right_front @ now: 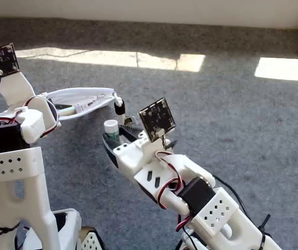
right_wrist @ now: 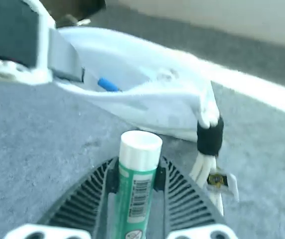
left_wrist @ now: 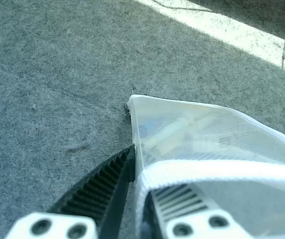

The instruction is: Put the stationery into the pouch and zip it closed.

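Grey, fuzzy carpet [right_front: 232, 120] with sunlit strips lies under a flat white mesh pouch [right_front: 81, 101]. At one end of the pouch, the left gripper [left_wrist: 138, 169] is clamped on its woven edge with ribbed black jaws. Just beside the pouch's open mouth, the right gripper [right_wrist: 136, 164] grips a green cylindrical glue stick [right_wrist: 136, 194] with a white cap. The right wrist view adds a blue-tipped item [right_wrist: 107, 84] inside the pouch and a black zip pull [right_wrist: 210, 137] at the pouch's other end
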Controlling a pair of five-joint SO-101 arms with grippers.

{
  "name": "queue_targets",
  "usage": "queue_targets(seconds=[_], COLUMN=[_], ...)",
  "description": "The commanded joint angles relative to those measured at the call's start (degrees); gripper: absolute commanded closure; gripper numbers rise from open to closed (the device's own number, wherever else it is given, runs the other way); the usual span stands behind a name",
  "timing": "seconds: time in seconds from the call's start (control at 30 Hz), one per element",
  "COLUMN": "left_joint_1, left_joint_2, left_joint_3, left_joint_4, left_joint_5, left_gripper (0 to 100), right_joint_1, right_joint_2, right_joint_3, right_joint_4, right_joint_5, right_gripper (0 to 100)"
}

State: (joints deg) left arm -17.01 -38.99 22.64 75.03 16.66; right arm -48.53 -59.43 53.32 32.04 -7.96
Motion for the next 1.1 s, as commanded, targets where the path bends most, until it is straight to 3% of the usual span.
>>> queue_targets(seconds=[0.0, 0.3, 0.5, 0.8, 1.07], left_joint_1=[-0.22, -0.13, -0.13, -0.13, -0.13], left_joint_2=[-1.01, -1.01, -1.01, -1.01, -1.01], left_joint_3=[-0.22, -0.22, -0.22, -0.22, -0.22], left_joint_4=[-1.05, -1.05, -1.05, -1.05, -1.05], left_joint_5=[-0.18, -0.18, -0.18, -0.18, -0.18], left_gripper=[99, 99, 99, 99, 99], right_joint_1=[0.4, 0.4, 0.4, 0.4, 0.48], right_joint_2=[-1.8, -1.45, 1.1, 16.75, 28.0], right_joint_3=[-2.77, -2.68, -2.33, -2.42, -2.24], right_joint_4=[-9.89, -30.99, -43.56, -64.31, -68.88], right_joint_5=[4.92, 13.36, 13.71, 13.63, 13.27], right_gripper=[99.4, 99.4, 99.4, 99.4, 99.4])
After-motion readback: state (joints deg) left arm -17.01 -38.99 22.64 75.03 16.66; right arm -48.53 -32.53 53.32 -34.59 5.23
